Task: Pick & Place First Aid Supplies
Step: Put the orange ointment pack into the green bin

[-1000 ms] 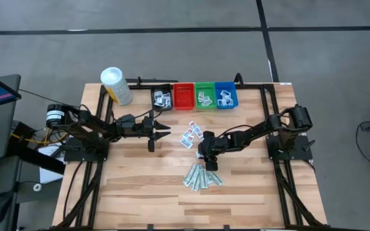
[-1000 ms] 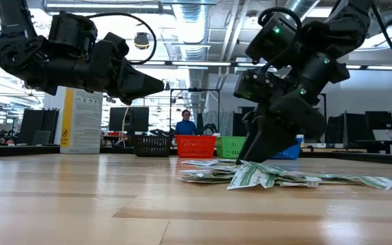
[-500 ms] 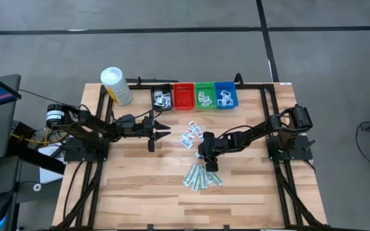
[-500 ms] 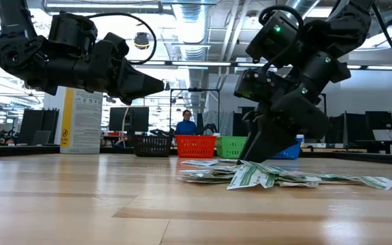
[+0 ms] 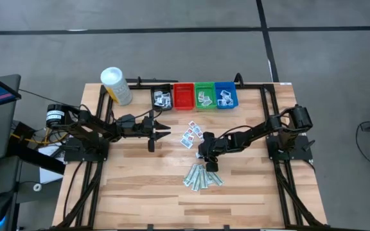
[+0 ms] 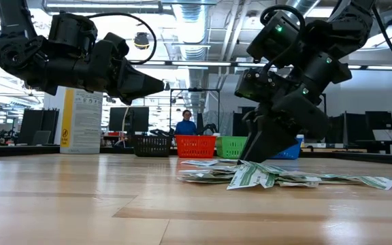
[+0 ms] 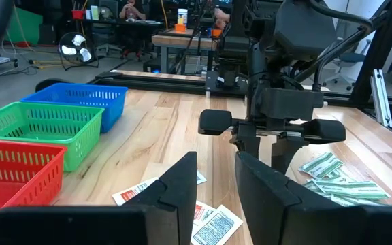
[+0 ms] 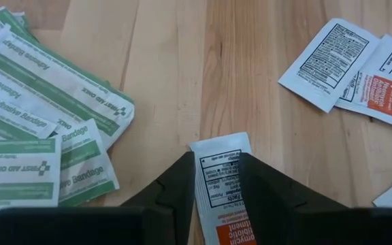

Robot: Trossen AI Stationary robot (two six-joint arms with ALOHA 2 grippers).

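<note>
Several white squarish packets (image 5: 193,135) lie flat mid-table, also seen in the right wrist view as white packets (image 8: 349,64). A pile of pale-green strips (image 5: 203,176) lies nearer the near edge, also in the right wrist view (image 8: 39,116). My right gripper (image 5: 209,165) stands between the two groups, fingers down at the table (image 6: 250,158), part open around one white packet with orange print (image 8: 220,197). My left gripper (image 5: 161,133) hovers open above the table, left of the white packets (image 7: 216,163), touching nothing. My right gripper has the white packet with orange print between its two fingers, which are near its two long side edges (image 8: 199,184). The fingers come from above, slanting, and lie along the packet. The packet's free end (image 8: 218,144) points away over the wood; I cannot tell whether it is lifted.
Black (image 5: 162,98), red (image 5: 184,96), green (image 5: 205,96) and blue (image 5: 225,95) bins stand in a row at the far edge, some holding packets. A white canister with a yellow label (image 5: 116,85) stands at the far left corner. Bare wood spreads toward the near edge.
</note>
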